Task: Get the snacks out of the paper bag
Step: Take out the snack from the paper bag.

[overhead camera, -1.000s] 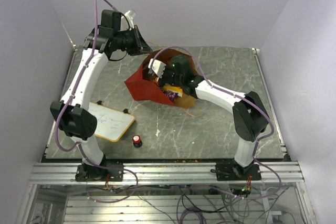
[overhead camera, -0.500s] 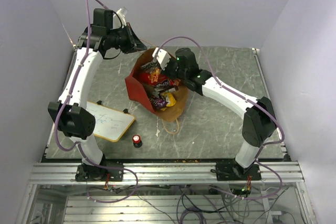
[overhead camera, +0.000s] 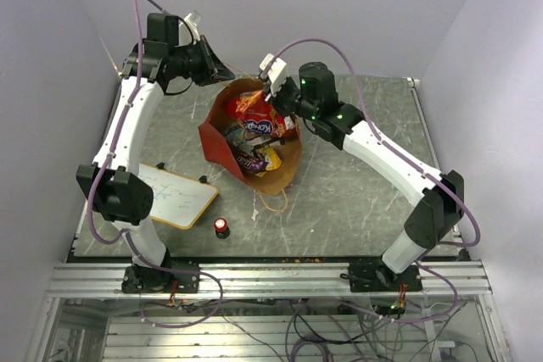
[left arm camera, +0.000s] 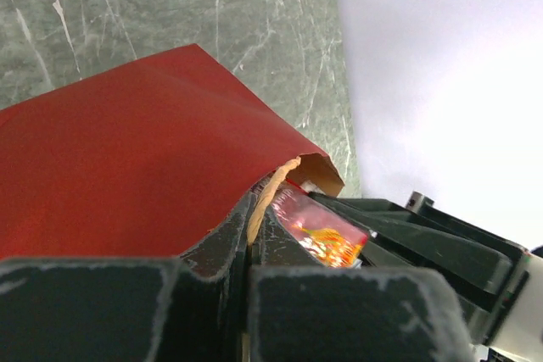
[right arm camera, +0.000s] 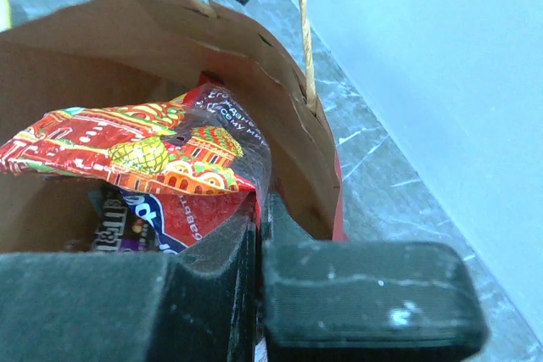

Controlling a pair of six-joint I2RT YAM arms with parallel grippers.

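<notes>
The paper bag (overhead camera: pixel 222 146), red outside and brown inside, stands tilted on the table with its mouth toward the camera. My left gripper (overhead camera: pixel 224 71) is at the bag's far rim, shut on a string handle (left arm camera: pixel 270 194) beside the red wall (left arm camera: pixel 127 150). My right gripper (overhead camera: pixel 285 106) is at the bag's right rim, shut on the edge of the flat red chip bag (right arm camera: pixel 144 154), which lies across the mouth (overhead camera: pixel 256 114). Below it lie more snacks: a yellow packet (overhead camera: pixel 272 159) and a purple bar (right arm camera: pixel 114 228). In the right wrist view the jaws (right arm camera: pixel 261 206) pinch the foil edge.
A wood-framed whiteboard (overhead camera: pixel 176 197) lies at the front left of the marble table (overhead camera: pixel 365 201). A small red-topped black knob (overhead camera: pixel 221 226) stands just right of it. The bag's other string handle (overhead camera: pixel 273 203) hangs loose on the table in front.
My right gripper has drawn back and up out of the bag, bringing the red chip bag to the mouth. The left gripper held the handle almost still, and the bag's mouth turned more upward.
</notes>
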